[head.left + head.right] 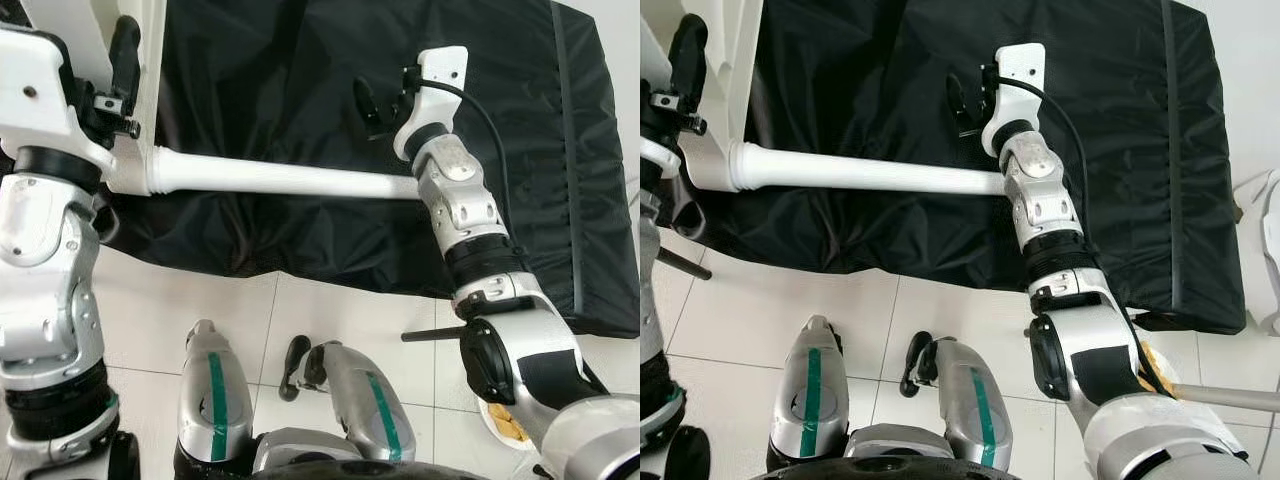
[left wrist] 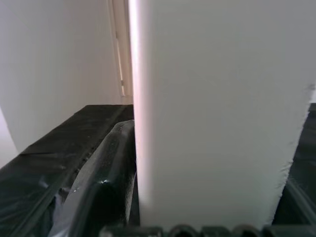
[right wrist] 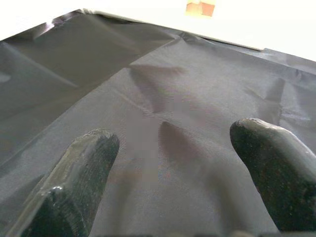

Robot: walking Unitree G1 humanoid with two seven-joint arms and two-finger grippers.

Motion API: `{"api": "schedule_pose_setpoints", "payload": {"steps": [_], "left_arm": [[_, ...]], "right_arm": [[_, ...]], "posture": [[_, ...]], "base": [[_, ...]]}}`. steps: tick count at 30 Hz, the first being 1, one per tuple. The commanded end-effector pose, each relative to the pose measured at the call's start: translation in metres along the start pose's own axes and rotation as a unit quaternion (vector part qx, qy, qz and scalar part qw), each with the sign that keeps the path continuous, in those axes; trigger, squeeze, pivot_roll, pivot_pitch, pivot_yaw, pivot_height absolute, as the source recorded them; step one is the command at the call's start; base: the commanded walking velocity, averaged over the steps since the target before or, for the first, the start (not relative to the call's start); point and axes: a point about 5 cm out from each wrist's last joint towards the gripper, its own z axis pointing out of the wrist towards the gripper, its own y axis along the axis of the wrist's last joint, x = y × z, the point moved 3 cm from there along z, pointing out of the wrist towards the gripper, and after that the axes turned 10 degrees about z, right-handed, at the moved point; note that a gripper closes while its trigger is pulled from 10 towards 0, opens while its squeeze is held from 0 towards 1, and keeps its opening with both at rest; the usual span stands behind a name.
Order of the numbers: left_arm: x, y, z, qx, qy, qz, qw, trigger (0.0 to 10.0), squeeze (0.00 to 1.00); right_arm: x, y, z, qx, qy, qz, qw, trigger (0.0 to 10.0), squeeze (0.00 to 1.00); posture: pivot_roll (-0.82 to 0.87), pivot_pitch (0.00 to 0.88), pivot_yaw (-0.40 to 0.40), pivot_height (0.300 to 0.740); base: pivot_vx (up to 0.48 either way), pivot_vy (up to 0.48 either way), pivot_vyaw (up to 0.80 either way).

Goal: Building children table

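A white table top stands on edge at the far left, and it looms very close in the left wrist view as a white panel. One white round leg is joined to its lower corner and reaches right, level over the black sheet. My left gripper is up against the panel's edge and looks shut on it. My right gripper hovers open just beyond the leg's free end, its forearm crossing over that end. Its fingers stand apart above the sheet with nothing between them.
A black plastic sheet covers a low wide surface ahead. White floor tiles lie in front of it, with my own legs below. A thin dark rod and a yellowish object lie by my right arm.
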Motion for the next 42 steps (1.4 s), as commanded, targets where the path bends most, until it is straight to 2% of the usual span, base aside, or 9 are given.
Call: {"api": "schedule_pose_setpoints", "payload": {"steps": [1,15,25,26,29,30,37,38,42], "left_arm": [[-0.041,0.014,-0.007,-0.049,-0.18,-0.024,0.982,10.0,0.0],[-0.058,0.024,-0.008,-0.07,-0.25,-0.046,0.965,10.0,0.0],[-0.059,0.011,-0.004,-0.039,-0.242,-0.031,0.969,10.0,0.0],[-0.059,0.007,-0.003,-0.029,-0.236,-0.035,0.971,10.0,0.31],[-0.058,0.005,-0.003,-0.023,-0.233,-0.038,0.972,10.0,0.31],[-0.056,0.003,-0.003,-0.018,-0.227,-0.042,0.973,10.0,1.0],[-0.042,0.002,0.001,-0.003,-0.182,-0.028,0.983,10.0,1.0],[-0.039,0.003,0.001,-0.002,-0.177,-0.024,0.984,10.0,0.0],[-0.031,0.003,-0.002,0.007,-0.168,-0.012,0.986,10.0,0.0]], "right_arm": [[-0.009,-0.002,-0.001,0.006,-0.008,-0.007,1.0,10.0,0.0],[-0.008,0.003,0.006,0.003,0.002,-0.02,1.0,10.0,0.0],[-0.009,0.003,0.006,-0.001,-0.002,-0.019,1.0,10.0,0.0],[-0.009,0.002,0.005,-0.001,-0.003,-0.019,1.0,10.0,0.0],[-0.01,0.002,0.004,-0.002,-0.004,-0.019,1.0,10.0,0.0],[-0.01,0.001,0.004,-0.002,-0.005,-0.019,1.0,10.0,0.0],[-0.011,-0.002,0.002,-0.001,-0.007,-0.018,1.0,10.0,0.0],[-0.011,-0.002,0.001,-0.001,-0.008,-0.018,1.0,10.0,0.0],[-0.011,-0.004,0.0,0.0,-0.009,-0.016,1.0,10.0,0.0]], "posture": [[0.3,0.175,-0.221,0.74],[0.29,0.178,-0.224,0.74],[0.27,0.173,-0.205,0.74],[0.27,0.174,-0.203,0.74],[0.27,0.173,-0.202,0.74],[0.27,0.173,-0.197,0.74],[0.27,0.167,-0.183,0.74],[0.27,0.167,-0.18,0.74],[0.28,0.166,-0.177,0.74]], "base": [[0.0,0.0,0.0],[0.0,0.0,0.0],[0.0,0.0,0.0],[0.0,0.0,0.0],[0.0,0.0,0.0],[0.0,0.0,0.0],[0.0,0.0,0.0],[0.0,0.0,0.0],[0.0,0.0,0.0]]}}
